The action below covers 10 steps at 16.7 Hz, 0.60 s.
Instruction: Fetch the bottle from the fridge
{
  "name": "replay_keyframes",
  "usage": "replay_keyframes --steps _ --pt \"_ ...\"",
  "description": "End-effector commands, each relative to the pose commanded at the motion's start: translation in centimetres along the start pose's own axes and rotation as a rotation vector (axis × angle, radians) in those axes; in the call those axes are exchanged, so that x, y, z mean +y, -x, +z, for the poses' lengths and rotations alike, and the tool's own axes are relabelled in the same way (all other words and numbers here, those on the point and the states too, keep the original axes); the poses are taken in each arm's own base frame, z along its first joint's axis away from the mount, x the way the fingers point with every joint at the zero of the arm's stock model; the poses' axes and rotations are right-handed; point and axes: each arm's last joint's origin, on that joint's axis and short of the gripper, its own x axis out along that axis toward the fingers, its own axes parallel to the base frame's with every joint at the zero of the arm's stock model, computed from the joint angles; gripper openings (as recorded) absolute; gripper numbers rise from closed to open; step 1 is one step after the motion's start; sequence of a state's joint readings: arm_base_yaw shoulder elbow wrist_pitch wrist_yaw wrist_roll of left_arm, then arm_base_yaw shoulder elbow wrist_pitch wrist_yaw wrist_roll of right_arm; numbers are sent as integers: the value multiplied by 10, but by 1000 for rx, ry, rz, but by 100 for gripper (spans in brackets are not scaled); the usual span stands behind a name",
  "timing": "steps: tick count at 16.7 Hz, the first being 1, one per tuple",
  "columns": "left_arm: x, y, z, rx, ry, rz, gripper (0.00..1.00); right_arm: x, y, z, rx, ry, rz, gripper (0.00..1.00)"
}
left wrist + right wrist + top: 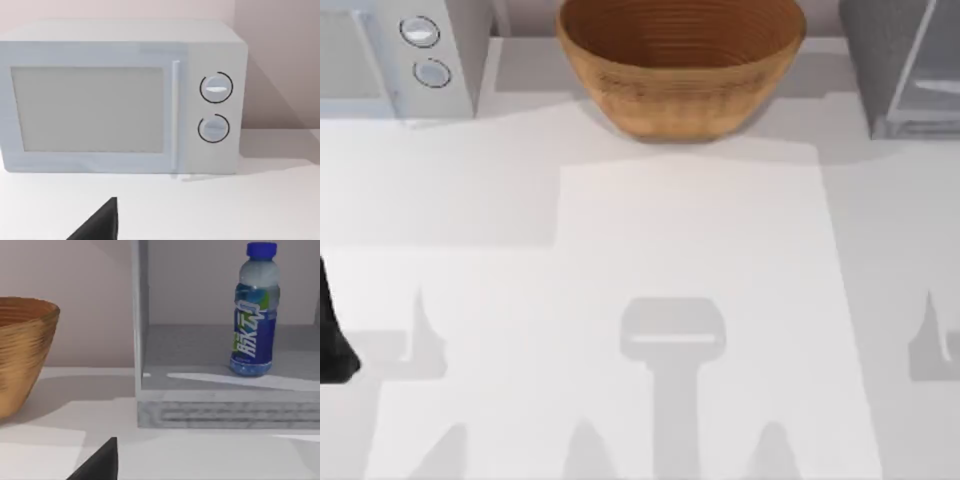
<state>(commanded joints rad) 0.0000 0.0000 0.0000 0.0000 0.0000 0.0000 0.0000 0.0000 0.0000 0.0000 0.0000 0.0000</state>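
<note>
The bottle (pixel 254 310) has a bright-blue cap and a blue label and stands upright on the grey floor inside the fridge (pixel 200 410). I cannot tell whether a glass panel stands between me and it. In the top view the fridge (pixel 875 70) is the dark grey box at the back right, with a paler glassy panel (pixel 932 70). A dark part of my right gripper (pixel 100 464) shows low in the right wrist view, well short of the fridge. My left gripper (pixel 100 224) faces the microwave, and a dark piece of the left arm (pixel 330 340) sits at the table's left edge.
A large wooden bowl (pixel 680 65) stands at the back middle, left of the fridge; the right wrist view shows it too (pixel 22 350). A light-grey microwave (pixel 120 95) with two round knobs fills the back left corner (pixel 410 50). The white tabletop (pixel 690 250) stretches in front.
</note>
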Motion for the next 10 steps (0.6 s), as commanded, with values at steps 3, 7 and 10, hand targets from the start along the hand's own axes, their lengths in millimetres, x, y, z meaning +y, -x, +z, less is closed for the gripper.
replay_keyframes --steps 3,7,10 --pt "0 0 0 0 0 0 100 0 -1 1 -1 0 0 100" --pt "0 0 0 0 0 0 100 -5 -9 10 -22 4 -1 100" --pt "0 0 0 0 0 0 100 -12 -24 17 -33 10 -4 100"
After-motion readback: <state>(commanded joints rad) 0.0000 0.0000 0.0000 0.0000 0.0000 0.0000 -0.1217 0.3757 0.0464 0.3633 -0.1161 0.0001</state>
